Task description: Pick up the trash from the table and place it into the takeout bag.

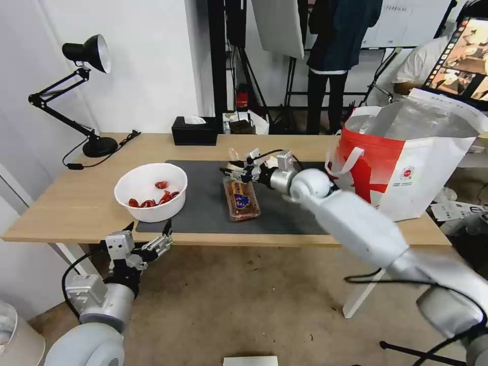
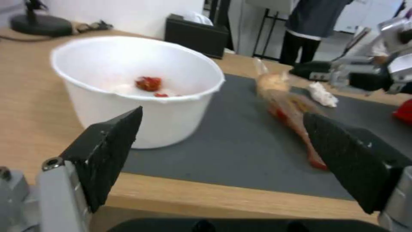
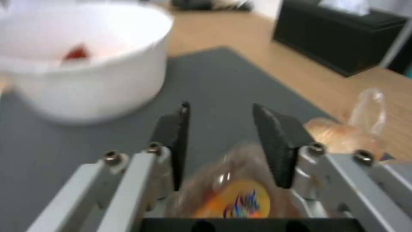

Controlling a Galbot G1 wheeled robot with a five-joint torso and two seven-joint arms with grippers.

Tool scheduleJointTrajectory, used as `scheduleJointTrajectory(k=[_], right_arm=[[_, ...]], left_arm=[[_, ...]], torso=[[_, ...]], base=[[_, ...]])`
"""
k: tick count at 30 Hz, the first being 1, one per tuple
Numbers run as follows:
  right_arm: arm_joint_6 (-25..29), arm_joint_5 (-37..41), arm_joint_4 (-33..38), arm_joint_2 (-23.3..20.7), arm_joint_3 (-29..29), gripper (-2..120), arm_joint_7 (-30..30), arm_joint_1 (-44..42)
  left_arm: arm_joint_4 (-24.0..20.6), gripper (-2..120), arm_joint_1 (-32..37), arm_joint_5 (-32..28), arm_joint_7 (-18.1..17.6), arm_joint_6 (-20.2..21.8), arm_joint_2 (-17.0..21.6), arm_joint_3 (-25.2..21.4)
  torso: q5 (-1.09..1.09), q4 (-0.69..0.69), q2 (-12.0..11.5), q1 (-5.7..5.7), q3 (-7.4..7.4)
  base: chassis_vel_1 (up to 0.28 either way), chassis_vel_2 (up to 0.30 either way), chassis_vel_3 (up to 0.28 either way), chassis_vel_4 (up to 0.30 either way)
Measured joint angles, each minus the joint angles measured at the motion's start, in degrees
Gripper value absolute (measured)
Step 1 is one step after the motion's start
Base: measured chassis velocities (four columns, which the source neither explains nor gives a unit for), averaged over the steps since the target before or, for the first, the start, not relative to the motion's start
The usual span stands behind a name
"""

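Grey mat (image 1: 203, 203) on table (image 1: 76, 203): right gripper (image 1: 235, 172) over far end of plastic tray (image 1: 241, 199), fingers parted, tray blurred (contact unclear); left gripper (image 1: 148, 235) open near bowl (image 1: 150, 192).

Looks like lab or test room — not real home. Long wood table (image 1: 76, 203) stands alone on bare brown floor (image 1: 229, 305), plain white wall (image 1: 152, 61) behind. Black stands on thin legs (image 1: 295, 76) and big white light panel (image 1: 278, 25) at back, like for filming. Whiteboard (image 1: 406, 23) on far wall, screen with pictures (image 1: 465, 56) at right edge. Black desk lamp (image 1: 86, 53) and black tissue box (image 1: 194, 131) on table — set up like pretend dining spot.
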Motion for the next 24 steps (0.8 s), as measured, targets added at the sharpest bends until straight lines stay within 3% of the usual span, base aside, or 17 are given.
scheduleJointTrajectory(k=[2, 4, 9, 24], right_arm=[[0.4, -3.1, -3.0, 0.9, -1.2, 25, -3.9, 1.9], [0.5, -3.2, -3.4, 0.9, -1.3, 20, -4.0, 1.9], [0.7, -2.5, -3.8, 0.3, -1.0, 2, -3.5, 0.7], [0.5, 1.6, -1.6, -1.7, 2.5, 0, -1.2, -4.5]], left_arm=[[0.6, 100, -1.5, -4.5, 0.0, 0.3, 0.7, 0.6], [1.0, 100, -2.2, -6.2, 0.0, 0.3, 1.0, 0.9], [2.5, 100, -6.0, -17.2, -0.9, 0.3, 2.3, 3.2], [11.1, 100, -22.2, -31.7, -5.8, -0.2, 8.0, 13.6]], torso=[[0.0, 0.04, 0.0, 0.0, 0.0], [0.0, 0.04, 0.0, 0.0, 0.0], [0.01, 0.02, 0.0, 0.0, 0.0], [0.0, 0.02, 0.0, -0.01, -0.01]], base=[[0.0, 0.0, 0.0, 0.0], [0.0, 0.0, 0.0, 0.0], [0.0, 0.0, 0.0, 0.0], [0.0, 0.0, 0.0, 0.0]])
